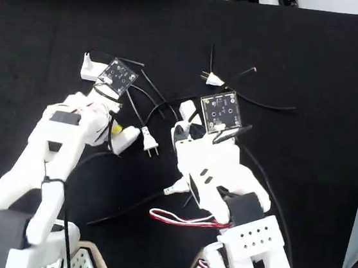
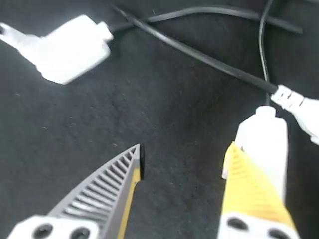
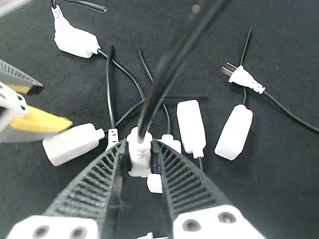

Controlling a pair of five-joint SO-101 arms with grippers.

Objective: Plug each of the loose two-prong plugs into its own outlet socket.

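Held a white plug clamped in right gripper, with left gripper wide apart beside an outlet socket. Risked, probably, its black cord tugging the plug askew.

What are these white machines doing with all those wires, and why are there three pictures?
They are two robot arms at a black table. One picture looks down from a camera above. The other two come from small cameras on each arm's wrist, so you see its jaws close up. The left arm has one yellow jaw and one grey, standing open, with a white block right by the yellow one. The right arm has its jaws shut on a white plug with a black cord. Around them lie more white plugs, and more cords; each arm has a dark square board on its wrist.
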